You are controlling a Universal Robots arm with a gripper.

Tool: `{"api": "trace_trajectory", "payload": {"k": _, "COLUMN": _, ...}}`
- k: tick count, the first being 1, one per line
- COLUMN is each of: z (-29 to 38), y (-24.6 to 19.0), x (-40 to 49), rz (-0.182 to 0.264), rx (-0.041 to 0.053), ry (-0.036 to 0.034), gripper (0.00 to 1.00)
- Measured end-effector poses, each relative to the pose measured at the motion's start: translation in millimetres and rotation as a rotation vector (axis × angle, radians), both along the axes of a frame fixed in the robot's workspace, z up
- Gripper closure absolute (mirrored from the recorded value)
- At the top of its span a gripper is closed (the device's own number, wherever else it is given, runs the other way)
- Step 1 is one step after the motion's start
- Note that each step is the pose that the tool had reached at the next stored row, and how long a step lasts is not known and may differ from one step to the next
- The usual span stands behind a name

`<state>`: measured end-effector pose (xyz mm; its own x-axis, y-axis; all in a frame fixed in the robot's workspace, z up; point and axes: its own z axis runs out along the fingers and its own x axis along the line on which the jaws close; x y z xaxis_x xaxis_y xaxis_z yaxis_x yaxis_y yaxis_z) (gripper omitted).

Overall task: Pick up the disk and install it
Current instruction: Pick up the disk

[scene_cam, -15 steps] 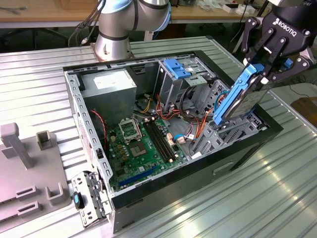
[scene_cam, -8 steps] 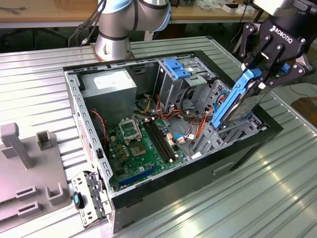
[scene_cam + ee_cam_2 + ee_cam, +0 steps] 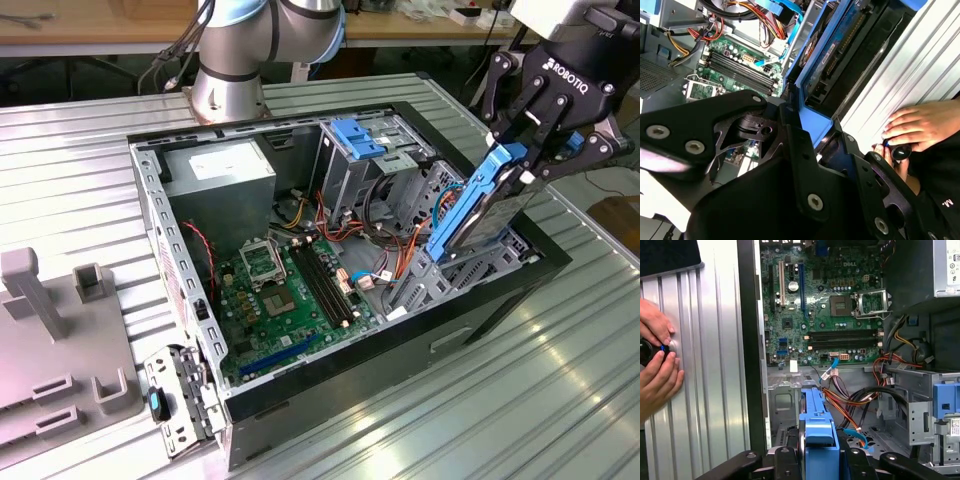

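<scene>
The disk, a dark drive in a blue carrier frame, stands steeply tilted on edge over the right side of the open computer case, in the exterior view's right half. Its lower end reaches down among the cables near the case's wall. My gripper is shut on the disk's upper end, one black finger on each side. In the first wrist view the blue carrier runs out from between the fingers toward the case floor. The second wrist view shows the disk's underside beyond the black linkage.
Inside the case lie a green motherboard, a grey power-supply box and a metal drive cage with a blue latch. A person's hands rest on the ribbed table beside the case. A grey fixture stands at the exterior view's left.
</scene>
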<state>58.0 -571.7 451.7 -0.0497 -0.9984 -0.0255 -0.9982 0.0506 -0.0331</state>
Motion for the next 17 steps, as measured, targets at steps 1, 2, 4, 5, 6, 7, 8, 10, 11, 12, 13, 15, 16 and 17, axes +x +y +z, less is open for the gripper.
{"api": "trace_trajectory", "payload": {"k": 1, "z": -1.2, "y": -0.4, "x": 0.0, "rz": 0.0, "rx": -0.0001, "ry": 0.0, "gripper": 0.63}}
{"api": "trace_trajectory", "payload": {"k": 2, "z": -1.7, "y": -0.6, "x": 0.0, "rz": 0.0, "rx": -0.0003, "ry": 0.0, "gripper": 0.63}}
{"api": "trace_trajectory", "payload": {"k": 4, "z": -3.3, "y": -1.2, "x": -0.1, "rz": 0.0, "rx": -0.0002, "ry": 0.0001, "gripper": 0.63}}
{"api": "trace_trajectory", "payload": {"k": 5, "z": -4.2, "y": -1.6, "x": 0.0, "rz": 0.0, "rx": -0.0002, "ry": 0.0, "gripper": 0.63}}
{"api": "trace_trajectory", "payload": {"k": 6, "z": -4.2, "y": -1.6, "x": 0.0, "rz": 0.0, "rx": -0.0002, "ry": 0.0001, "gripper": 0.63}}
{"api": "trace_trajectory", "payload": {"k": 7, "z": -3.5, "y": -1.7, "x": 0.0, "rz": 0.0, "rx": 0.0002, "ry": 0.0002, "gripper": 0.63}}
{"api": "trace_trajectory", "payload": {"k": 8, "z": -2.4, "y": -1.7, "x": 0.0, "rz": 0.0, "rx": 0.0007, "ry": 0.0002, "gripper": 0.63}}
{"api": "trace_trajectory", "payload": {"k": 10, "z": -0.5, "y": -1.7, "x": 0.0, "rz": 0.0, "rx": 0.0004, "ry": 0.0004, "gripper": 0.63}}
{"api": "trace_trajectory", "payload": {"k": 11, "z": -0.4, "y": -1.6, "x": 0.0, "rz": 0.0, "rx": 0.0002, "ry": 0.0005, "gripper": 0.63}}
{"api": "trace_trajectory", "payload": {"k": 12, "z": -0.4, "y": -1.6, "x": 0.0, "rz": 0.0, "rx": 0.0002, "ry": 0.0005, "gripper": 0.63}}
{"api": "trace_trajectory", "payload": {"k": 13, "z": -0.4, "y": -1.6, "x": 0.0, "rz": 0.0, "rx": 0.0001, "ry": 0.0006, "gripper": 0.63}}
{"api": "trace_trajectory", "payload": {"k": 15, "z": -0.3, "y": -1.6, "x": 0.0, "rz": 0.001, "rx": 0.0001, "ry": 0.0006, "gripper": 0.63}}
{"api": "trace_trajectory", "payload": {"k": 16, "z": -0.3, "y": -1.6, "x": 0.0, "rz": 0.003, "rx": 0.0001, "ry": 0.0007, "gripper": 0.63}}
{"api": "trace_trajectory", "payload": {"k": 17, "z": -0.4, "y": -1.6, "x": 0.0, "rz": 0.004, "rx": 0.0005, "ry": 0.0007, "gripper": 0.63}}
